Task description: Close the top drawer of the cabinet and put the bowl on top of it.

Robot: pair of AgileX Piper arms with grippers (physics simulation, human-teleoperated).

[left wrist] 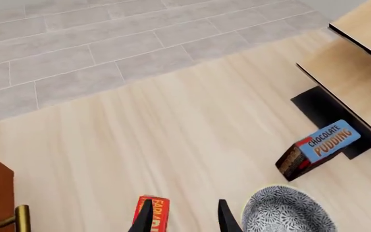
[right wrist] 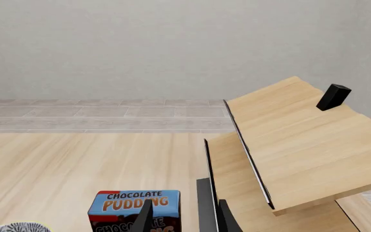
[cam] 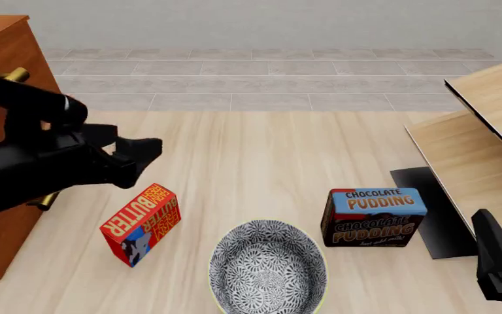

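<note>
Left gripper (cam: 151, 149) slightly spread, empty, beside cabinet (cam: 7, 46); right gripper (right wrist: 182, 217) seemingly parted too; bowl (cam: 268, 268) on table (cam: 260, 150)

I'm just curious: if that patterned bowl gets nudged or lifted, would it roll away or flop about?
Probably neither. The bowl sits upright on the table, wide and round, so a push would likely slide it. It looks rigid, so it should keep its shape. Its thin curved rim may be slippery to pinch.
</note>
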